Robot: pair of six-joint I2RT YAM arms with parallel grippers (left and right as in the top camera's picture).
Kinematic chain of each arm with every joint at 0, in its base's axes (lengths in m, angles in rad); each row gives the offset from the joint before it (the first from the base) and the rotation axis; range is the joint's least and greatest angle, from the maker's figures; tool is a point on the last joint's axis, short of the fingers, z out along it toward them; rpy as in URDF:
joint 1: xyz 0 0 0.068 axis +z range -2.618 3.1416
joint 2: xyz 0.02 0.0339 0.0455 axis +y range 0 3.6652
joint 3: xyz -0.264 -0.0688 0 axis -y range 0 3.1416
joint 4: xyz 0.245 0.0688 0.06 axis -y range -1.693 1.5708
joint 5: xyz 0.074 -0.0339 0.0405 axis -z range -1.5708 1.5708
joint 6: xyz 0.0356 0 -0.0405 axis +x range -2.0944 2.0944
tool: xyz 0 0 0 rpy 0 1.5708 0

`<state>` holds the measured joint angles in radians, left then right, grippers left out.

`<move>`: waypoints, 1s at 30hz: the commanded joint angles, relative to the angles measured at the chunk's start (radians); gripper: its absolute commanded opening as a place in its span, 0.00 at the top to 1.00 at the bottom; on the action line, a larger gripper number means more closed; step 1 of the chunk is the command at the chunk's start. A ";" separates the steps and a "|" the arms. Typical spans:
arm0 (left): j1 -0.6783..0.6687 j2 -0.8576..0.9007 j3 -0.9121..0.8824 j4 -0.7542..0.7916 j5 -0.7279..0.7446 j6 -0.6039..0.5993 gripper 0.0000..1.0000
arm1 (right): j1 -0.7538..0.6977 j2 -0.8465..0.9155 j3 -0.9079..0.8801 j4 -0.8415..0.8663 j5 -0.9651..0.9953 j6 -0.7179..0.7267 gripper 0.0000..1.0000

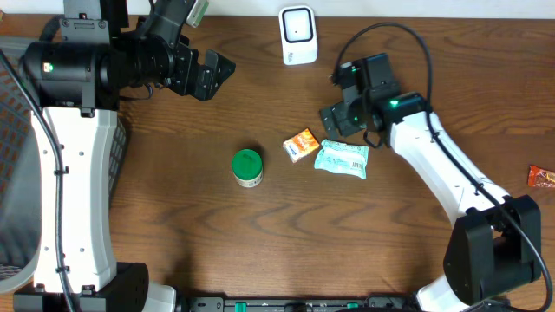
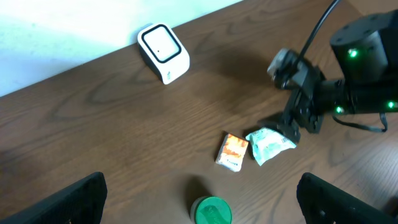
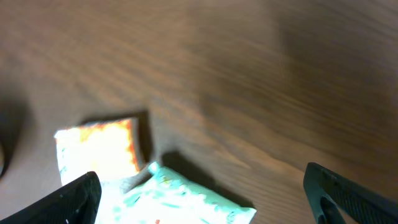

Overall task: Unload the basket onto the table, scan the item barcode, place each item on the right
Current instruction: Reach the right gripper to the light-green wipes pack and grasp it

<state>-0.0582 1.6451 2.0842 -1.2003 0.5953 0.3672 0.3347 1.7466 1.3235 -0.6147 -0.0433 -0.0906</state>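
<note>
A white barcode scanner (image 1: 297, 35) (image 2: 163, 51) stands at the table's far edge. Three items lie mid-table: a green-lidded jar (image 1: 247, 167) (image 2: 212, 211), an orange packet (image 1: 301, 144) (image 2: 232, 151) (image 3: 99, 146), and a mint-and-white packet (image 1: 342, 159) (image 2: 269, 143) (image 3: 186, 199). My right gripper (image 1: 338, 117) (image 3: 205, 199) hovers open just behind the mint packet, which lies below its wide-spread fingers, not held. My left gripper (image 1: 212, 74) (image 2: 202, 202) hangs open and empty at the far left, high up behind the jar.
A red packet (image 1: 542, 178) lies at the table's right edge. The right arm's black cable (image 1: 408, 35) loops over the far side near the scanner. The left arm's white base (image 1: 74, 199) runs along the left side.
</note>
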 commanded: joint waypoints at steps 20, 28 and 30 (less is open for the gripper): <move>0.000 0.003 -0.006 -0.002 -0.006 0.010 0.02 | -0.040 0.209 -0.003 -0.084 -0.284 -0.403 0.19; 0.000 0.003 -0.006 -0.002 -0.006 0.010 0.02 | -0.065 0.266 -0.003 -0.079 -0.280 -0.430 0.46; 0.000 0.003 -0.006 -0.002 -0.006 0.010 0.02 | -0.066 0.274 -0.003 -0.076 -0.279 -0.431 0.51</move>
<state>-0.0582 1.6451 2.0842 -1.2007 0.5953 0.3672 0.2790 2.0010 1.3228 -0.6937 -0.3332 -0.4999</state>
